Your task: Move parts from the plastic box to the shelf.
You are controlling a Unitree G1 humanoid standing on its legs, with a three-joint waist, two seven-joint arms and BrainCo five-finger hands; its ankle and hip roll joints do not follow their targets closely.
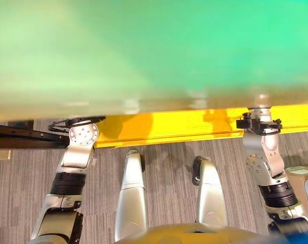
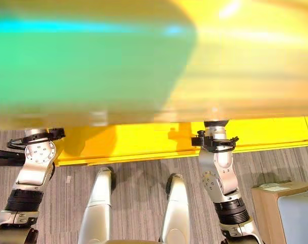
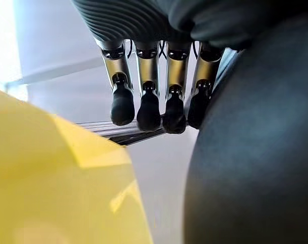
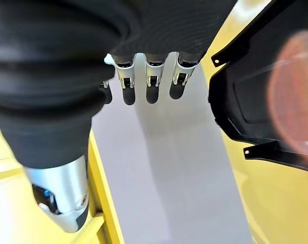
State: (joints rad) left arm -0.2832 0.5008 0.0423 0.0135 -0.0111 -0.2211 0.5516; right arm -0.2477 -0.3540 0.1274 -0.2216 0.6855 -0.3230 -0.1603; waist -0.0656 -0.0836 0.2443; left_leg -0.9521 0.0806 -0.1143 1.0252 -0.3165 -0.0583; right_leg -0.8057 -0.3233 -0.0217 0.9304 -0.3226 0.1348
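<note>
Both arms are reaching forward under a large, blurred green-and-yellow thing that is filling the upper part of the head views. The left hand [image 3: 144, 96] is closed beside a yellow surface. The right hand [image 4: 149, 81] is extended and loose, near a black plastic part [image 4: 255, 96] lying against yellow.

Below you lies a grey striped carpet floor [image 1: 169, 173]. A yellow shelf beam [image 2: 159, 137] runs across it from side to side, and a cardboard box [image 2: 276, 203] stands on the carpet at your right.
</note>
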